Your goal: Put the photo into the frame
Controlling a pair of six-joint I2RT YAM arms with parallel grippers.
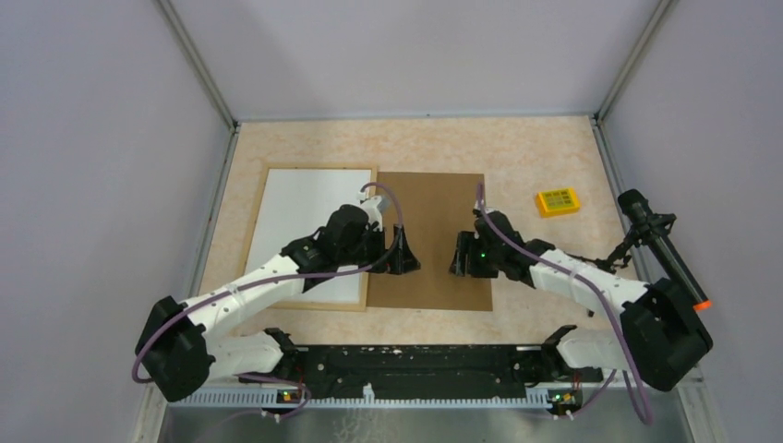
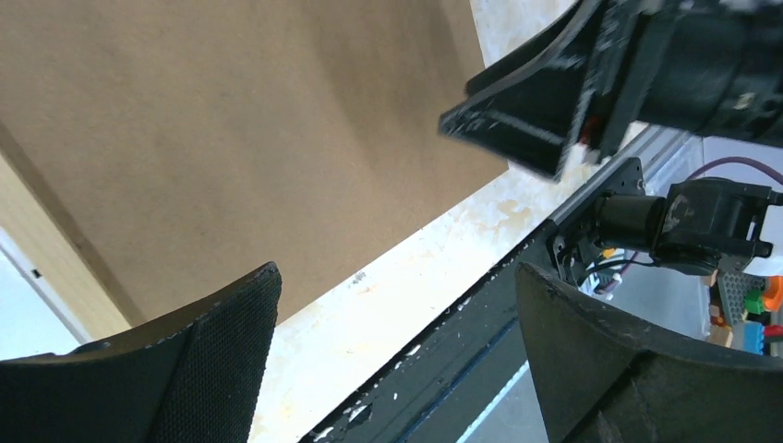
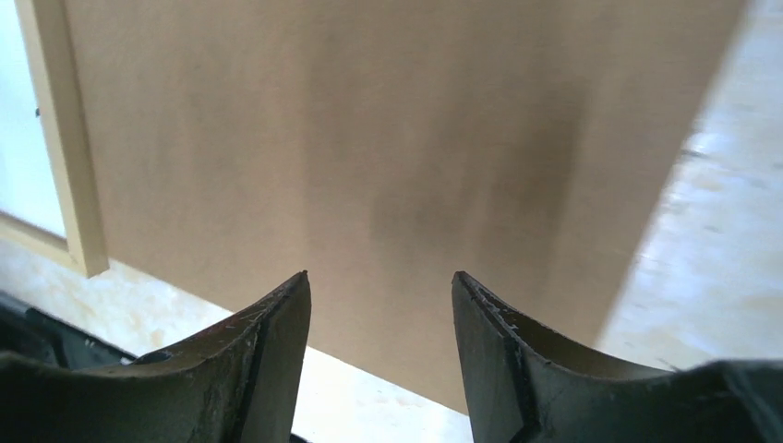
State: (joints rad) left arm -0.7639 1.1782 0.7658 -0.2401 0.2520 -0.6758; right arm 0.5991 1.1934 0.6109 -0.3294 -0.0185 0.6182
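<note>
Nearest me, a black mounting rail [image 1: 415, 365] runs along the table's near edge. It carries the left arm's base [image 1: 312, 366] and the right arm's base [image 1: 660, 337].

Beyond it lies the table [image 1: 517, 148], a beige, speckled surface that takes a pale glare in the wrist views.

At mid-table a plain brown board [image 1: 434, 198] lies flat, its left edge just beside the frame [image 1: 319, 168].

The left gripper [image 1: 406, 251] hangs over the board's left margin. Its fingers are spread wide with nothing between them.

The right gripper [image 1: 459, 254] faces it from over the board's right half. Its jaws are apart and grip nothing; the right wrist view shows only bare board in the gap.

The frame, of light wood, lies flat on the left of the table, partly under the left arm. A white sheet [image 1: 305, 208] fills it. Whether that sheet is the photo lying face down I cannot tell.

Farther off on the right, a small yellow block [image 1: 558, 201] sits on the table well apart from the board. A black rod with an orange tip [image 1: 660, 245] stands along the right edge.

Plain pale-grey walls [image 1: 406, 55] close in three sides of the table, and they meet at metal corner posts [image 1: 198, 65].
</note>
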